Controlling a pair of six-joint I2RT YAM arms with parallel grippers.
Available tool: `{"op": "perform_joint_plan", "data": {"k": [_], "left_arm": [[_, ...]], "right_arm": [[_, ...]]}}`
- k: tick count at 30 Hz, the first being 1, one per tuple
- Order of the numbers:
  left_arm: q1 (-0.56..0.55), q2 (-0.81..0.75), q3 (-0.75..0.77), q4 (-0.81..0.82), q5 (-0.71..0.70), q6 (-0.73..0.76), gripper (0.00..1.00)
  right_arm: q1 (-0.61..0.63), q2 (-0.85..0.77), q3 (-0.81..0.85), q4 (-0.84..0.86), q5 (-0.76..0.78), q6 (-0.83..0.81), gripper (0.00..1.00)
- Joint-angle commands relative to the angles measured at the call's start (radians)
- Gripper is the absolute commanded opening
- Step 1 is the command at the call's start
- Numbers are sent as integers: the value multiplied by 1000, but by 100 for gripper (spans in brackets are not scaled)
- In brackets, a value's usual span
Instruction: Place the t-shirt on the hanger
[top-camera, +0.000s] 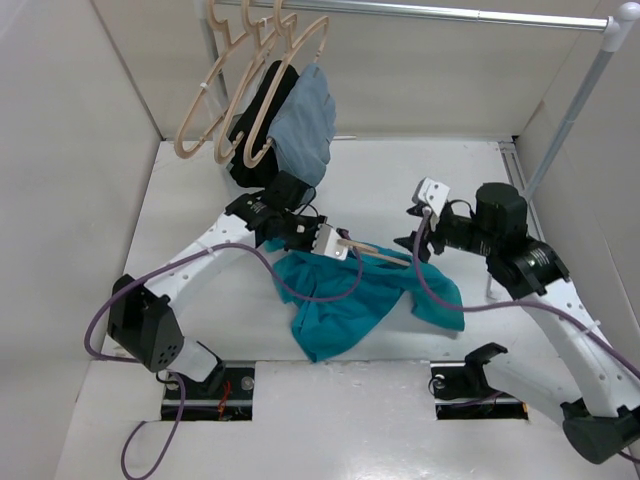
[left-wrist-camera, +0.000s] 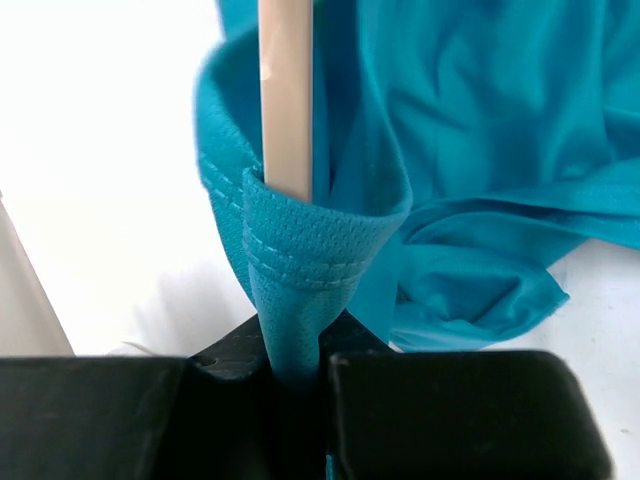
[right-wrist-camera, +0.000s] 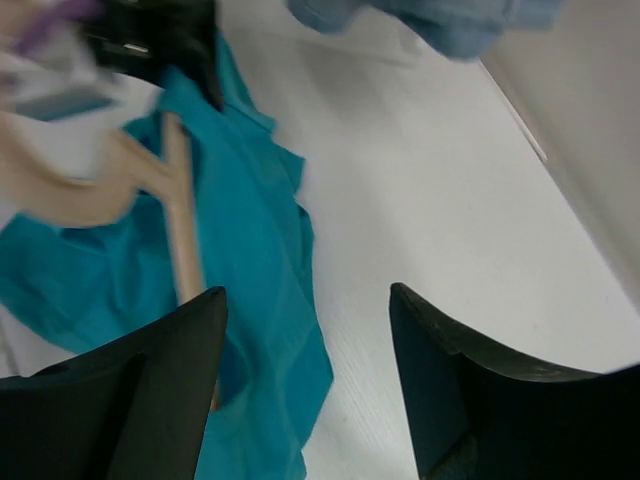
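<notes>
Left gripper tight on stitched hem of crumpled teal t-shirt against beige hanger; right gripper agape.

Ahead of me a metal rail crosses the top, propped by a slanted white post on my right. From its left end hang spare beige hangers, a black garment and, just beside it, a grey-blue garment, low over the white tabletop.

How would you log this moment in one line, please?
left end effector: shut on t-shirt | right end effector: open | hanger: on t-shirt
</notes>
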Motion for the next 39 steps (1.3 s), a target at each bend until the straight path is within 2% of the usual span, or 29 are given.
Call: {"op": "perform_joint_plan", "data": {"k": [1,6,10,14,15,17,18,19,20,22,26,29,32,34,35,36,39], "left_arm": [[-5,6,64,-3,67,-11,0],[-5,26,87,-3,86,-11,0],[-5,26,87,-13,95,12,0],[-5,26,87,-23,115,23,0],[-5,26,96,-23,115,8,0],[-5,26,96,-23,115,-4,0],[-5,17,96,-9,125,-23,0],[4,17,96,9,125,-56,0],[4,17,96,19,136,-76,0],[15,8,96,60,136,-124,0],[36,8,76,173,49,-280,2],[45,-1,56,264,-64,-412,4],[45,-1,32,359,-181,-460,4],[45,-1,32,379,-195,-471,9],[45,-1,32,379,-183,-471,21],[45,-1,32,370,-169,-484,25],[35,-1,32,390,-169,-535,26]], "right_arm": [[86,-43,2,-18,-37,-19,70],[198,-70,-119,27,24,38,70],[211,-90,-200,120,138,105,70],[211,-44,-201,197,190,114,70],[211,-23,-201,209,190,128,63],[211,-11,-211,257,204,150,41],[211,-10,-211,271,204,162,18],[211,-10,-211,292,204,176,6],[211,-10,-221,292,204,185,0],[211,-39,-221,292,213,209,0],[180,-124,-230,191,213,251,0],[150,-161,-239,104,233,283,0],[136,-198,-239,11,262,325,0],[127,-224,-250,-12,300,348,0],[127,-237,-250,-21,313,357,0],[127,-259,-250,-21,323,372,0],[117,-270,-250,-30,334,372,0]]}}
